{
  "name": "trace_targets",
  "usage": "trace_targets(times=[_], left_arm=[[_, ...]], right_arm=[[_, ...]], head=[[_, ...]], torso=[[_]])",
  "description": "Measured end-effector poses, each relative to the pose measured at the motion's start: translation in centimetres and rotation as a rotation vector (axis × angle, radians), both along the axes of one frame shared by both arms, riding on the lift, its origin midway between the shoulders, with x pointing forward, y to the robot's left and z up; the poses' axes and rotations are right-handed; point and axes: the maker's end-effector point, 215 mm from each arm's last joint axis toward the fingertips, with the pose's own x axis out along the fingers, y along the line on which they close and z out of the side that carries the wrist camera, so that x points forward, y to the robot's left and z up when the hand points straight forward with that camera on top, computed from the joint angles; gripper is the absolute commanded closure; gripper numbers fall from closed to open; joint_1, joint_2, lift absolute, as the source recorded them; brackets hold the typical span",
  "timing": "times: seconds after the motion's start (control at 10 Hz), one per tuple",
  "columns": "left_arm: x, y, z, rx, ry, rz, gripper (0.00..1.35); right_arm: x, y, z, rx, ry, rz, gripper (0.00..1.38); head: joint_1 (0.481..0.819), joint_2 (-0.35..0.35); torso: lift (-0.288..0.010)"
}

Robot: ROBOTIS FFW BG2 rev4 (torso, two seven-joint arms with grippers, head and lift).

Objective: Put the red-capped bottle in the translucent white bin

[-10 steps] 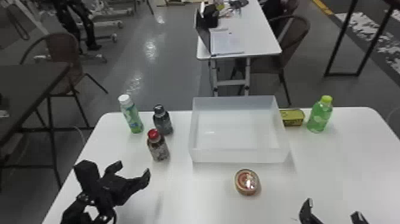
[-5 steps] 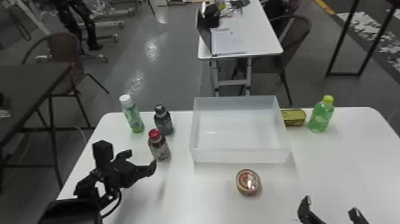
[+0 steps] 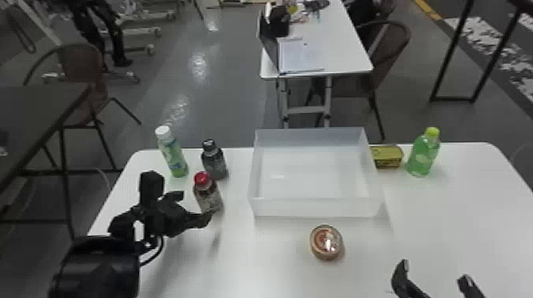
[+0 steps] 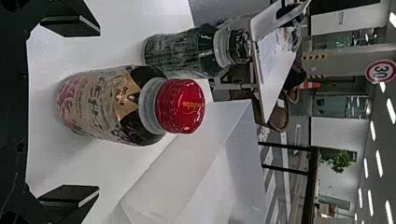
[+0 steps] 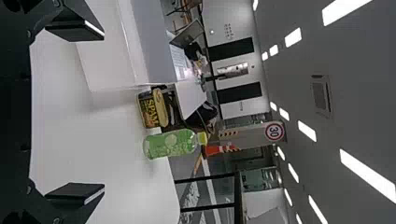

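Red-capped bottle (image 3: 208,195), one of four

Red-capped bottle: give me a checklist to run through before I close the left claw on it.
1. Left claw open: ok, its fingers are well apart.
2. Red-capped bottle upright with cap on: ok.
3. Bottle far enough in between the fingers for a firm grip: cannot tell.
4. Clearance to the dark-capped bottle: cannot tell; it stands close behind the red-capped one.
5. Translucent white bin uncovered for the drop: ok, its top is open.
6. Right claw away from the red-capped bottle: ok, it is at the near right.
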Motion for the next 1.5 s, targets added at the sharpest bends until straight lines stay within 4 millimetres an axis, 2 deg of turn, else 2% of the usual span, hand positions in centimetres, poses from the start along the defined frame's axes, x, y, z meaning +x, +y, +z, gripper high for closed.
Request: trace_targets(times=[0.3, 0.5, 0.6, 0.7, 0.8, 1.0, 1.3, 1.4, 1.5], left_arm=[[1.1, -0.3, -0.9, 0.024, 0.017, -0.026, 0.13], [1.9, -0.1, -0.8, 0.031, -0.008, -0.037, 0.2], [2.0, 0.0, -0.7, 0.028, -0.021, -0.034, 0.28], [2.0, 0.1, -0.8, 0.02, -0.029, -0.031, 0.59], [2.2, 0.1, -0.7, 0.019, -0.04, -0.03, 0.77], [2.6, 0.2, -0.3, 0.031, -0.066, -0.024, 0.82], [2.3, -0.9, 0.1, 0.015, -0.091, -0.038, 0.82], [2.1, -1.4, 1.0, 0.007, -0.107, -0.029, 0.82], [1.8, -1.6, 2.6, 0.004, -0.134, -0.003, 0.82]], right_arm=[[0.0, 0.0, -0.2, 0.005, 0.003, -0.001, 0.15], [0.1, 0.0, -0.3, 0.015, 0.005, 0.002, 0.15], [0.1, 0.0, -0.4, 0.019, 0.006, 0.0, 0.15], [0.1, 0.1, -0.4, 0.02, 0.007, 0.0, 0.15], [0.1, 0.1, -0.4, 0.021, 0.007, 0.0, 0.15], [0.1, 0.1, -0.4, 0.021, 0.007, 0.001, 0.15], [0.1, 0.0, -0.5, 0.022, 0.008, 0.001, 0.15], [0.1, 0.0, -0.4, 0.022, 0.008, 0.001, 0.15], [0.1, 0.0, -0.4, 0.022, 0.008, 0.0, 0.15]], head=[[0.695, 0.123], [0.695, 0.125], [0.695, 0.125], [0.695, 0.127], [0.695, 0.127], [0.695, 0.128], [0.695, 0.118], [0.695, 0.112], [0.695, 0.109]], torso=[[-0.034], [-0.034], [-0.034], [-0.034], [-0.034], [-0.034], [-0.034], [-0.034], [-0.034]])
